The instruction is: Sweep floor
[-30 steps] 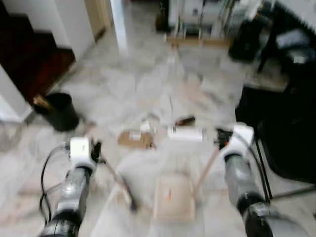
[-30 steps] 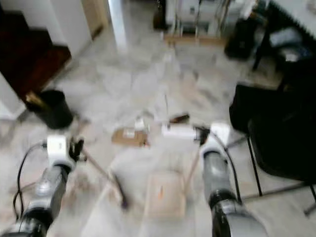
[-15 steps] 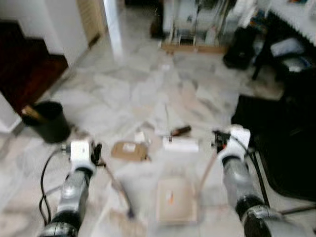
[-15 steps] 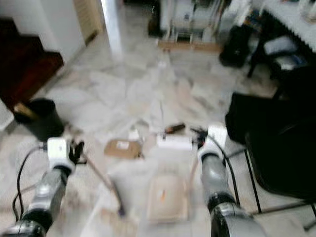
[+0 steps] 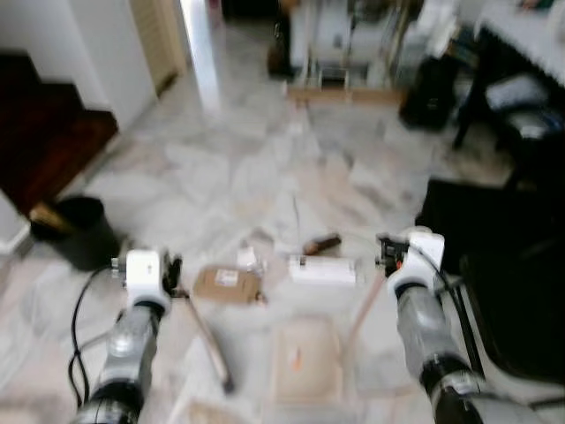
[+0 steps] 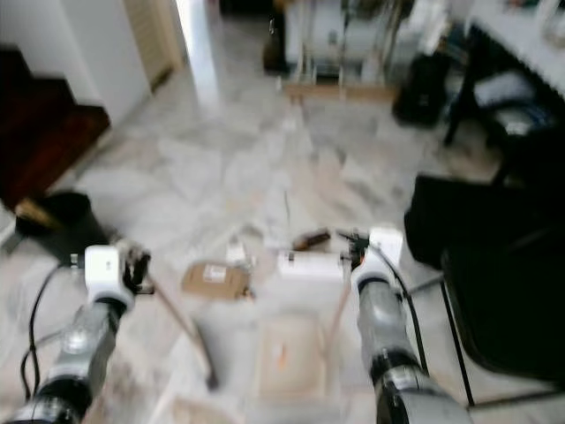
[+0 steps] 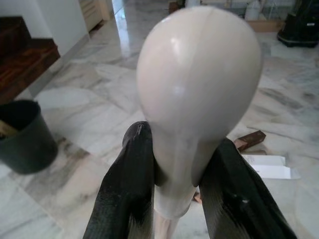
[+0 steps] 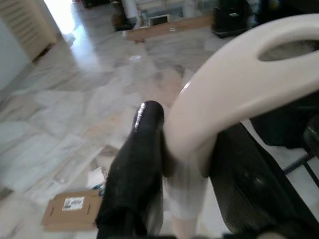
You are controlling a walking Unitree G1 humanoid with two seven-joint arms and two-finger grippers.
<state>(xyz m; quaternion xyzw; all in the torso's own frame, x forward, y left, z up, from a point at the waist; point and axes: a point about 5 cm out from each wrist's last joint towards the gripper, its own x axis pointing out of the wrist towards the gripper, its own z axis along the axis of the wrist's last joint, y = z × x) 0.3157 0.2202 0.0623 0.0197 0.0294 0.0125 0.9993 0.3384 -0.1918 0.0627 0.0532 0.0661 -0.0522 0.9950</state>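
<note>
My left gripper (image 5: 171, 275) is shut on the cream rounded handle of a brush (image 7: 198, 94), its fingers (image 7: 130, 184) pinching the neck. The brush's stick slants down to its dark head (image 5: 226, 383) on the marble floor. My right gripper (image 5: 386, 253) is shut on the cream looped handle (image 8: 234, 84) of a long-handled dustpan, whose pan (image 5: 305, 360) rests on the floor between my arms. Litter lies just beyond: a brown cardboard piece (image 5: 227, 284), a white box (image 5: 322, 269), a small brown item (image 5: 322, 244) and a white scrap (image 5: 247, 257).
A black bin (image 5: 75, 231) stands at the left near dark wooden stairs (image 5: 44, 132). A black chair (image 5: 503, 265) crowds the right side. Shelving and bags (image 5: 353, 44) line the far end. A bright streak of light reflects off the floor at the back.
The whole blurred picture has shifted as the camera moved; the litter and bin sit lower in view. Both grippers keep their hold on brush and dustpan.
</note>
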